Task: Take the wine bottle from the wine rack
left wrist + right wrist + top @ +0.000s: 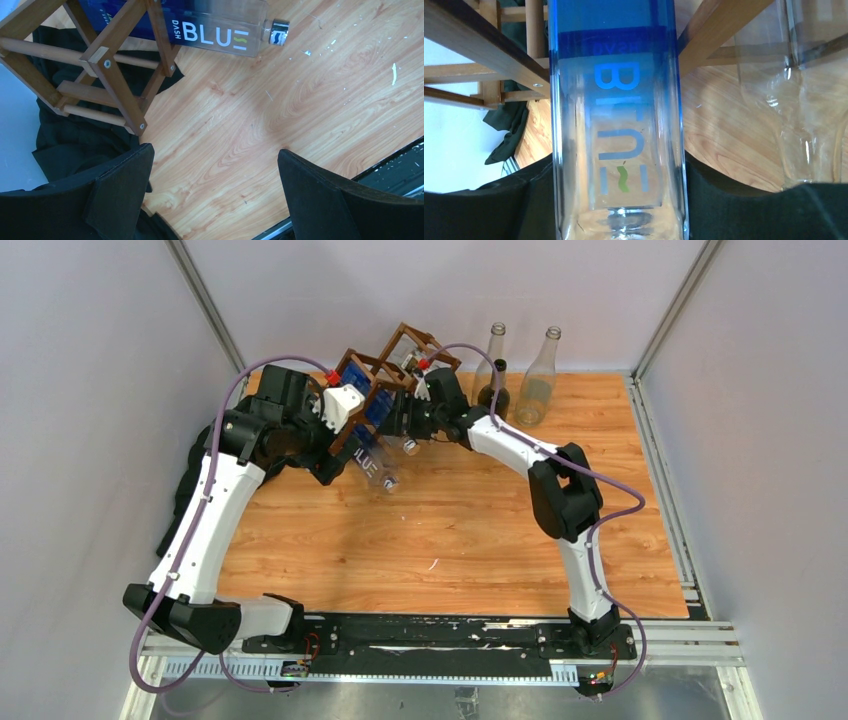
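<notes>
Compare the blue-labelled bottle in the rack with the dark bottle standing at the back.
The blue-labelled bottle is clear glass with blue print; the dark bottle is dark throughout. The blue-labelled bottle lies slanted through the wine rack; the dark bottle stands upright on the table, outside it. The right gripper clasps the blue-labelled bottle; no gripper is at the dark bottle. Both are glass.

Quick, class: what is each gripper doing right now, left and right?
Left gripper: open, holding nothing.
Right gripper: closed on the blue glass bottle in the wine rack.
</notes>
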Tool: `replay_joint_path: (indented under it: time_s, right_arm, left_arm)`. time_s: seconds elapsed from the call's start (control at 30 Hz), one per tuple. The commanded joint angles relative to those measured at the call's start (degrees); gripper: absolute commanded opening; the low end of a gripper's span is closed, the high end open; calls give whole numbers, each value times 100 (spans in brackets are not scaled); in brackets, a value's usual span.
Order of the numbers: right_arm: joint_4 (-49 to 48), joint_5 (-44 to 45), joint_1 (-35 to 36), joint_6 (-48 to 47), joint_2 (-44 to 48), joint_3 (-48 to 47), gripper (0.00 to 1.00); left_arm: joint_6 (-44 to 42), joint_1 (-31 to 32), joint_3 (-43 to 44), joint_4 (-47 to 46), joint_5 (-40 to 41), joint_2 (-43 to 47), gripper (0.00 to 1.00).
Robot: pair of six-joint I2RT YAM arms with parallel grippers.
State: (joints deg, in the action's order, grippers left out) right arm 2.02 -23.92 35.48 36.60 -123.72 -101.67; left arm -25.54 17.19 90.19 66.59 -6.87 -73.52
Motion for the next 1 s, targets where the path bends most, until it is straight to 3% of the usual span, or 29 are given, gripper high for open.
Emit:
replay_joint_path:
  time_s: [0.0,0.1,0.27,0.63,0.97]
  right_arm:
    - [-412,-86,185,93,232,247,57]
    - [-493,-91,195,93,455,424,41]
    - [-541,-41,212,39,1007,910,0]
    - [-914,-90,384,9,2241,2588,0]
    - [-870,88,515,33,3064,3281,0]
  left_arm:
    - [-81,-45,-46,34,-47,111,100]
    - [-81,-40,-38,39,-57,112,100]
    - [-113,-40,-65,39,-54,154,100]
    - [-236,-40,-267,42,-141,251,100]
    - [-323,-40,-361,39,-143,226,100]
